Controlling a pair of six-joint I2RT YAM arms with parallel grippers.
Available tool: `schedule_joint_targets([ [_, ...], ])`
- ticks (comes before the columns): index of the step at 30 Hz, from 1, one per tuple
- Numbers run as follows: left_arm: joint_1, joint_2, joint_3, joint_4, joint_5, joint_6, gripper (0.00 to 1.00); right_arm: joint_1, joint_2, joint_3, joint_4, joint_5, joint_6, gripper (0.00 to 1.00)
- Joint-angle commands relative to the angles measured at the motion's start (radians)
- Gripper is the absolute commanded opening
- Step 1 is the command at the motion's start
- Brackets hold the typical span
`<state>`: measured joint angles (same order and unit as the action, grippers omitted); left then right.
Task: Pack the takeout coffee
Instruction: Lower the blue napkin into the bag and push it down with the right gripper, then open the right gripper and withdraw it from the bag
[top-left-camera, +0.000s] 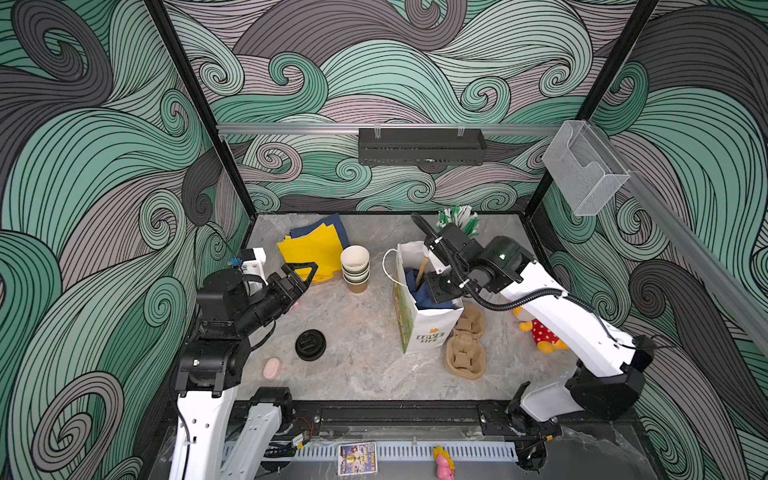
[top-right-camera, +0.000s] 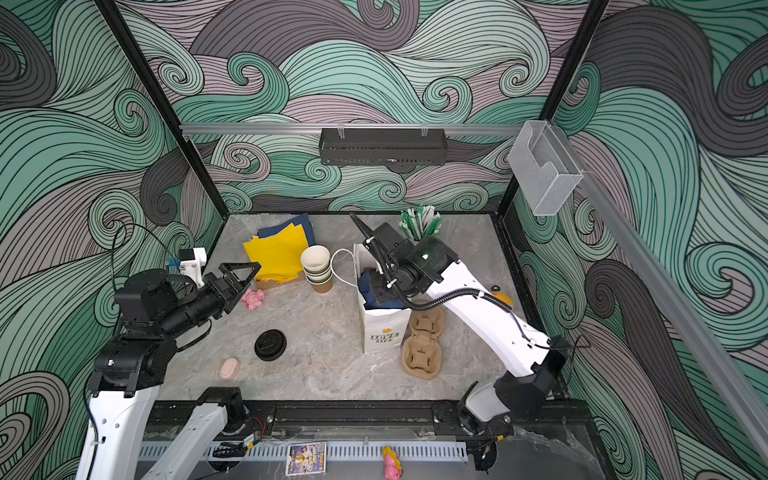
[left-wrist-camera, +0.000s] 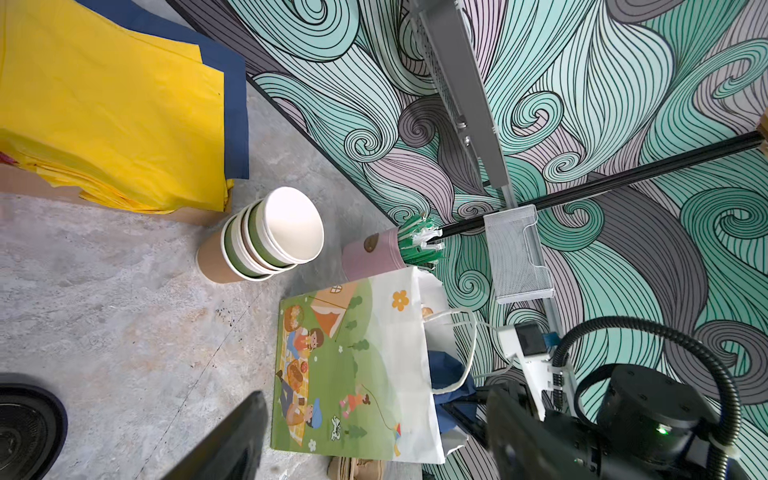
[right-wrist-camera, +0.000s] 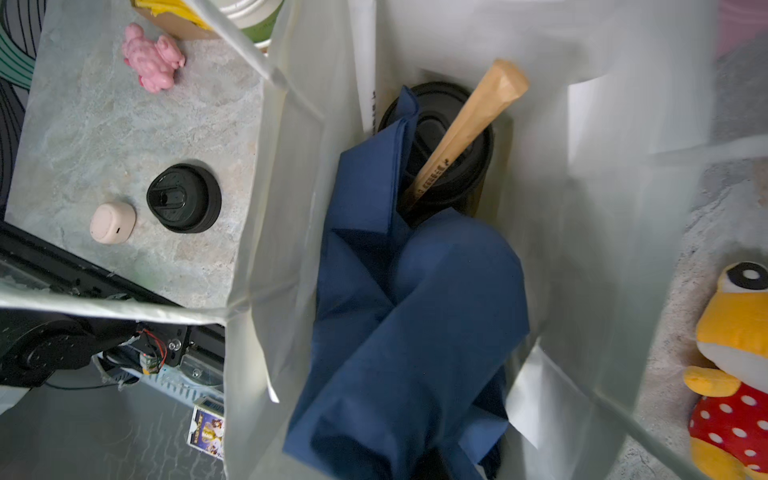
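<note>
Looks like the napkin-tucking step of packing. Finds the right gripper (top-left-camera: 438, 291) down in the mouth of the paper bag (top-left-camera: 419, 328), jaws together. Cannot tell whether pinching the blue napkin (right-wrist-camera: 415, 316), with the fingertips hidden. Finds the left gripper (top-left-camera: 309, 276) hanging near the left edge of the table (top-left-camera: 365, 374), jaws wide apart, holding nothing, just beside the yellow napkins (top-left-camera: 311, 249).

Places one takeout coffee (right-wrist-camera: 436, 120) deep inside the bag, right of the table's middle and just beside the pulp cup carrier (top-left-camera: 465, 353). Reads that coffee as upright: long axis vertical, black lid pointing up at the bag's mouth, a paper-wrapped stick (right-wrist-camera: 469, 129) leaning across the lid, napkin crowding one side. Cannot make out a second lidded cup in there.

Notes a stack of empty cups (top-left-camera: 354, 266), mouths up, toward the back edge, and a black lid (top-left-camera: 310, 344) toward the front-left corner.

Next probably calls for rising straight out of the bag, clear of the rope handle (top-left-camera: 388, 266), without dragging the napkin or tipping the cup.
</note>
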<state>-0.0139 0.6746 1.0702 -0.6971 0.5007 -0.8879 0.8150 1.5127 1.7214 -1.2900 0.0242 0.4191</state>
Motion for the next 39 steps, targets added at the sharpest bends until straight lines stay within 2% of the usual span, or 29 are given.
schedule_joint_targets([
  [1,-0.008,0.005,0.003,-0.013,-0.021,0.007,0.85,-0.004,0.045,0.0,-0.002,-0.085,-0.026,0.08],
  [6,-0.008,0.009,-0.014,-0.013,-0.069,0.01,0.85,-0.004,0.071,-0.002,0.011,-0.098,-0.045,0.35],
  [12,-0.008,0.027,-0.034,-0.014,-0.146,0.011,0.85,-0.007,0.016,0.051,0.01,-0.051,-0.058,0.6],
  [15,-0.008,0.034,-0.039,-0.012,-0.169,0.013,0.85,-0.01,-0.038,0.081,0.005,-0.029,-0.065,0.69],
  [18,-0.008,0.043,-0.047,-0.001,-0.172,0.014,0.85,-0.014,-0.068,0.107,-0.009,-0.015,-0.054,0.71],
  [23,-0.008,0.058,-0.062,0.019,-0.171,0.014,0.85,-0.014,-0.078,0.153,-0.019,-0.014,-0.036,0.67],
  [29,-0.008,0.063,-0.07,0.036,-0.169,0.013,0.85,-0.01,-0.031,0.122,-0.016,-0.08,-0.016,0.49],
  [35,-0.008,0.048,-0.087,0.038,-0.169,0.012,0.85,-0.014,0.011,0.01,0.062,-0.06,-0.016,0.31],
  [39,-0.008,0.03,-0.111,0.038,-0.185,0.006,0.85,-0.023,0.042,-0.072,0.12,-0.061,-0.007,0.24],
])
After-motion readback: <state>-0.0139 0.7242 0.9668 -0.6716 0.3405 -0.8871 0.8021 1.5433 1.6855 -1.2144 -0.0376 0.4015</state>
